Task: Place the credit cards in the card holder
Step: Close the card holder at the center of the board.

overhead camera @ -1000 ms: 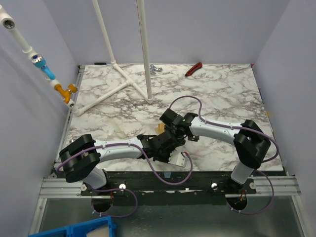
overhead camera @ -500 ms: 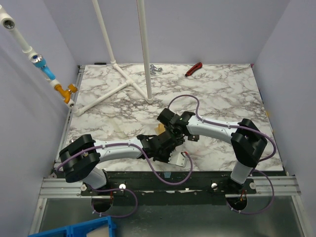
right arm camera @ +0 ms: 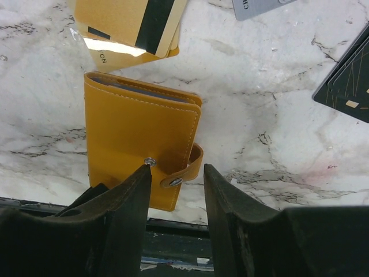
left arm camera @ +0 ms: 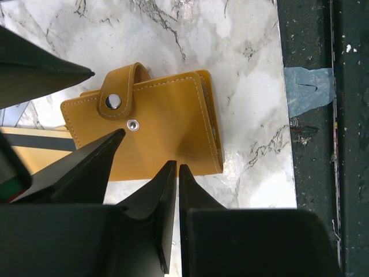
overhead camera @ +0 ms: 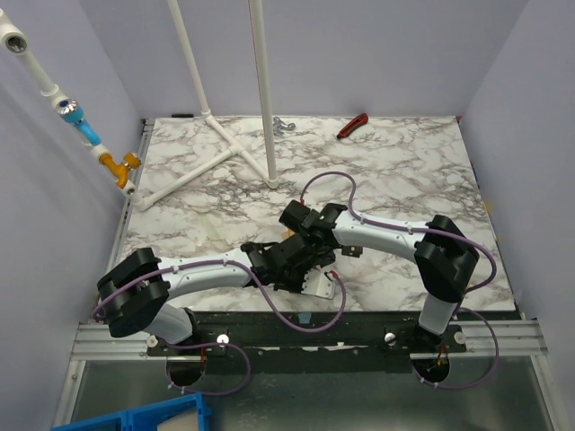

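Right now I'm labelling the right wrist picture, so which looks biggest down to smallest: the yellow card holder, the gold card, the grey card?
1. Yellow card holder, fully in view.
2. Gold card, cut off by the top edge.
3. Grey card, only a corner showing.
True sizes of both cards are unsure.

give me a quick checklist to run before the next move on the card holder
1. Card holder lying flat on the table, closed, strap over its edge: ok.
2. Strap unsnapped, stud bare beside it: ok.
3. Left gripper shut, holding nothing, tips over the holder's edge: ok.
4. Right gripper open, straddling the snap strap: ok.
5. Gold cards free on the table just beyond the holder, grey card farther off: ok.
6. Clearance between the two wrists, crowded together in the top view: cannot tell.
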`<act>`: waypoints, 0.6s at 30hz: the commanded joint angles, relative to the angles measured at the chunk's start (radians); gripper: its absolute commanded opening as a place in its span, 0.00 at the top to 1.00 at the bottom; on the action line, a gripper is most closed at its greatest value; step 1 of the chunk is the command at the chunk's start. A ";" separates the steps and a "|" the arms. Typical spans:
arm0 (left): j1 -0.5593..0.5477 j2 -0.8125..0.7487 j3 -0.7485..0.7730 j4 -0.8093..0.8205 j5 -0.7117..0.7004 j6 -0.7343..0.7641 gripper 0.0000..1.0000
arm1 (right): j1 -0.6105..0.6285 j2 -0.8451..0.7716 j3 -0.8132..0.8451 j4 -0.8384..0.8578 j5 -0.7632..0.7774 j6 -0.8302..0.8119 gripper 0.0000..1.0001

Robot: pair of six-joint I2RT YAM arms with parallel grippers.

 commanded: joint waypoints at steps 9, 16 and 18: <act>0.008 -0.018 -0.023 0.016 0.025 0.018 0.92 | 0.037 0.030 -0.013 -0.018 0.074 0.069 0.67; 0.004 0.018 -0.043 0.059 -0.058 0.069 0.91 | 0.038 0.027 -0.009 -0.029 0.093 0.082 0.73; 0.003 0.031 -0.048 0.067 -0.077 0.079 0.91 | 0.037 0.025 -0.005 -0.043 0.104 0.084 0.75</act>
